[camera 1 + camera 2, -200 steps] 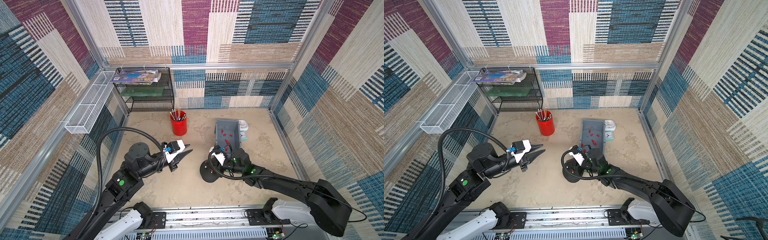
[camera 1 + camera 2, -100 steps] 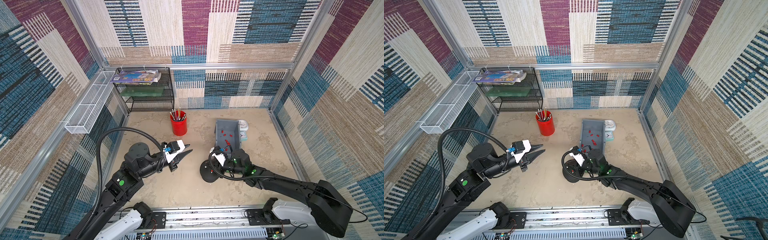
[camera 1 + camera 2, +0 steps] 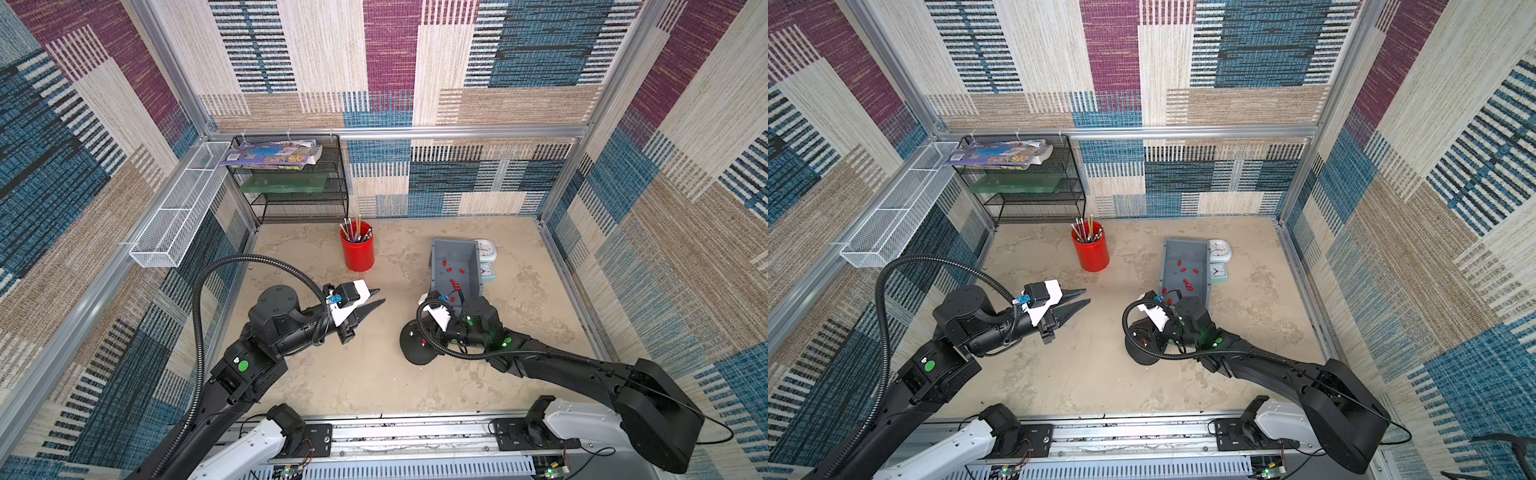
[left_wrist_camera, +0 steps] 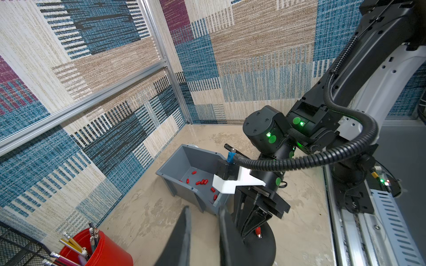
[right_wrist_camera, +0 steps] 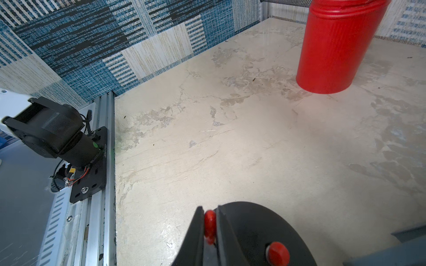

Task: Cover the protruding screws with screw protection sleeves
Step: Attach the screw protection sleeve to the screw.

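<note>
One sleeve (image 5: 209,228) in right tool (image 5: 209,213), arm (image 3: 552,365) overhanging dome (image 3: 415,353), bin (image 3: 454,246), clocks (image 3: 485,250) beside

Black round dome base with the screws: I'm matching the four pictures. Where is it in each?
Top view: black round dome base, lower middle, near the grey plastic bin.
Top view: base, lower middle.
Left wrist: base, beside the bin.
Right wrist: base, under the right gripper.
Shared landmark: red cylindrical cup.

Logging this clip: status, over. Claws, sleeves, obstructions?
Right claw shut on a sleeve at the dome. Left claw open, empty, off to the side. Another sleeve stands on the dome. Nothing in the way.
</note>
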